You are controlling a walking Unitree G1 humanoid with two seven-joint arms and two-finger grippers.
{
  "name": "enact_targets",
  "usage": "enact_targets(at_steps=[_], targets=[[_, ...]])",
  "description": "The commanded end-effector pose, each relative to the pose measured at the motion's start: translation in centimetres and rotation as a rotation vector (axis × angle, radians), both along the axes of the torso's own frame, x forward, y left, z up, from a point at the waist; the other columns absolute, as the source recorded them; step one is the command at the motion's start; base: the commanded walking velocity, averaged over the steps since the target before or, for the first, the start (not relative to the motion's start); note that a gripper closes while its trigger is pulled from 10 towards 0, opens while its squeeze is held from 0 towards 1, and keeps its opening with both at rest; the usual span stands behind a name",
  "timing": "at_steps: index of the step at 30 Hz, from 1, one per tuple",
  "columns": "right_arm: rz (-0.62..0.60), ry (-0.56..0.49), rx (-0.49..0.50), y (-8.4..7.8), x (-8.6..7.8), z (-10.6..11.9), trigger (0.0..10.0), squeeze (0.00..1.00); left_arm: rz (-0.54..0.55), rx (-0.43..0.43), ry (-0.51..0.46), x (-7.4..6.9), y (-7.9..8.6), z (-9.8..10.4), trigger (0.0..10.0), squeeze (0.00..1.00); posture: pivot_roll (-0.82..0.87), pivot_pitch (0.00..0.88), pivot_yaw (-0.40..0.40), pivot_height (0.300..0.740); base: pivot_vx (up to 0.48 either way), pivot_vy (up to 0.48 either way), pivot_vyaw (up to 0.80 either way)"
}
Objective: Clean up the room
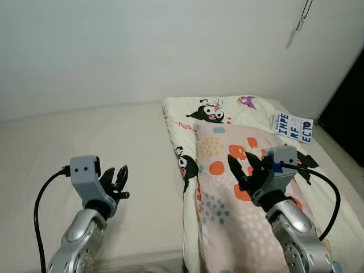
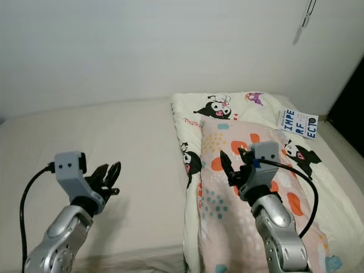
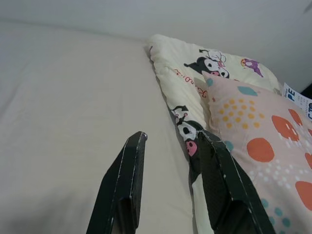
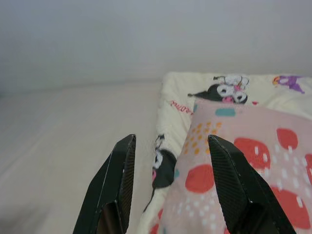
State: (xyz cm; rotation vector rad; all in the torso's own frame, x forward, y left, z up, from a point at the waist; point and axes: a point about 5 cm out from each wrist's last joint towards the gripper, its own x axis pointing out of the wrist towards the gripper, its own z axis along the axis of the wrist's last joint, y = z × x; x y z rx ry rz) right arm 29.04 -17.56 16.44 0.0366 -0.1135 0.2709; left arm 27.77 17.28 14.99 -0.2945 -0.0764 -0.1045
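bed (image 1: 85, 136): cream sheet | on it: cartoon-print quilt (image 1: 187, 122) | lettered card (image 1: 292, 127)

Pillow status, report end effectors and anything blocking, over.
Both end effectors open, holding nothing: left end effector over bare mattress, right end effector above the pink pillow. Pillow lies on folded cartoon blanket. Printed card beyond; nothing blocking.

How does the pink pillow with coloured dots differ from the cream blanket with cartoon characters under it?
The pink pillow with orange and teal dots lies on top; the cream folded blanket with black cartoon characters lies beneath it and spreads wider. The pillow looks plump, the blanket flatter. Both rest on the beige bed, beside the wall.
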Motion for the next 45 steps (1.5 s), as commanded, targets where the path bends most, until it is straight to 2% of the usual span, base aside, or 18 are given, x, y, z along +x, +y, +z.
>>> enact_targets(at_steps=[1,3,5,6,7,11,14,17,24,45], targets=[[0.001,0.138,-0.118,1.0,-0.8,-4.0,10.0,0.0,-0.011,0.037,0.08,-0.9,-0.3,-2.6,10.0,0.0,-0.03,0.146,0.022,0.74,0.0,0.0,0.0],[0.001,0.138,-0.118,1.0,-0.8,-4.0,10.0,0.0,-0.011,0.037,0.08,-0.9,-0.3,-2.6,10.0,0.0,-0.03,0.146,0.022,0.74,0.0,0.0,0.0],[-0.018,0.195,-0.195,1.3,-1.3,-6.2,10.0,0.0,-0.01,0.065,0.131,-1.3,-0.3,-4.3,10.0,0.0,-0.03,0.142,0.023,0.74,0.0,0.0,0.0],[-0.018,0.195,-0.195,1.3,-1.3,-6.2,10.0,0.0,-0.01,0.065,0.131,-1.3,-0.3,-4.3,10.0,0.0,-0.03,0.142,0.023,0.74,0.0,0.0,0.0],[-0.036,0.22,-0.211,1.3,-1.5,-7.2,10.0,0.0,-0.004,0.084,0.159,-1.6,-0.3,-5.2,10.0,0.0,-0.03,0.14,0.023,0.74,0.0,0.0,0.0],[-0.08,0.26,-0.187,1.4,-1.9,-8.7,10.0,0.0,0.002,0.124,0.21,-1.9,-0.4,-6.6,10.0,0.0,-0.03,0.134,0.021,0.74,0.0,0.0,0.0],[-0.09,0.272,-0.161,1.5,-1.9,-9.0,10.0,0.0,0.021,0.145,0.23,-1.9,-0.3,-7.1,10.0,0.0,-0.03,0.134,0.02,0.74,0.0,0.0,0.0],[-0.094,0.29,-0.148,2.0,-1.8,-9.5,10.0,0.0,0.003,0.205,0.265,-2.0,-0.6,-8.1,10.0,0.0,-0.03,0.131,0.022,0.74,0.0,0.0,0.0],[-0.095,0.269,-0.158,2.7,-1.6,-9.9,10.0,0.0,0.012,0.249,0.27,-1.8,-0.9,-8.8,10.0,0.0,-0.03,0.125,0.021,0.74,0.0,0.0,0.0],[-0.099,0.241,-0.169,2.6,-1.6,-10.4,10.0,0.0,-0.008,0.244,0.226,-1.9,-1.5,-8.8,10.0,0.0,-0.04,0.141,0.018,0.74,0.0,0.0,0.0]])
